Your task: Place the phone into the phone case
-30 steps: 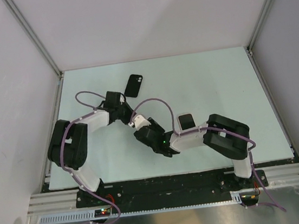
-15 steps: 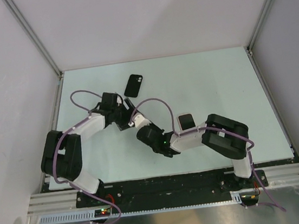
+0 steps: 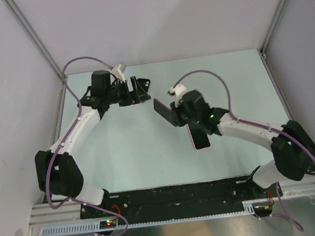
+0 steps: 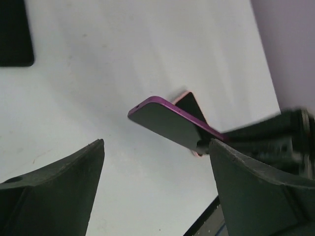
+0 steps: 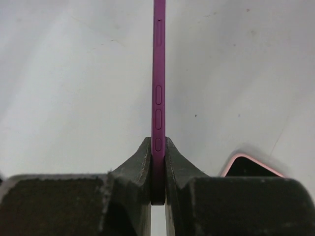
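The phone (image 3: 165, 112) is a thin slab with a purple edge and a dark face. It is held off the table on edge, and my right gripper (image 3: 176, 114) is shut on one end of it. In the right wrist view the phone's side buttons (image 5: 158, 105) run up from the closed fingers (image 5: 138, 162). The phone case (image 3: 200, 137), dark with a pale pink rim, lies flat on the table just below and right of the phone; its corner (image 5: 248, 164) shows beside my fingers. My left gripper (image 3: 138, 91) stands open and empty at the back left, facing the phone (image 4: 165, 120).
A black flat thing (image 4: 15, 34) lies on the table by the left gripper, at the back left. Grey walls and aluminium posts (image 3: 39, 43) enclose the pale table (image 3: 227, 80). The black base rail (image 3: 178, 195) runs along the near edge.
The two grippers were together near the table's middle, a little left. The left one opened, let go of the phone and swung to the back left. The right one shut on the phone and carried it back.
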`<state>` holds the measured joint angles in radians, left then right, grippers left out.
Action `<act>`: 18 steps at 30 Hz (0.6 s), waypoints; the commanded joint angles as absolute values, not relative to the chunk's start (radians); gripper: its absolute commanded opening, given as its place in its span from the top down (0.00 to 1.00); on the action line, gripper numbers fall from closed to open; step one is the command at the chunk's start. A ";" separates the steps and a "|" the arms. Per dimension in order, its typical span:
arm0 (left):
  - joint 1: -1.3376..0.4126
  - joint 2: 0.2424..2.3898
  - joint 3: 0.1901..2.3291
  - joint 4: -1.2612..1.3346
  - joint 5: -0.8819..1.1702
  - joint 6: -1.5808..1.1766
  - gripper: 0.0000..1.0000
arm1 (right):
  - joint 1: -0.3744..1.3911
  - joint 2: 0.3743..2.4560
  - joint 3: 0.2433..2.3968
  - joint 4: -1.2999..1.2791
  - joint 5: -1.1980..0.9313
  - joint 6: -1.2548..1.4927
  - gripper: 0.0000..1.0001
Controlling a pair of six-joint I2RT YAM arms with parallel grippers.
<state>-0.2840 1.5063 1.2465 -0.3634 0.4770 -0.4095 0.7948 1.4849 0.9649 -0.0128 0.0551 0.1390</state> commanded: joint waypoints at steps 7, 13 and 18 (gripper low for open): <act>-0.286 1.472 1.424 -0.514 0.944 -0.114 0.12 | 0.577 1.386 0.988 -0.207 -0.931 0.112 1.00; -0.361 1.437 1.377 -0.644 0.916 0.030 0.13 | 0.603 1.411 1.019 -0.286 -1.048 0.035 1.00; -0.442 1.405 1.292 -0.659 0.965 0.074 0.19 | 0.627 1.431 1.064 -0.364 -1.058 -0.034 1.00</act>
<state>-0.3820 1.4532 1.3369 -0.6014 0.8951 -0.0158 0.6102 1.4231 0.9825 -0.3206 -0.9550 0.0479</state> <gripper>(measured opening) 0.825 0.132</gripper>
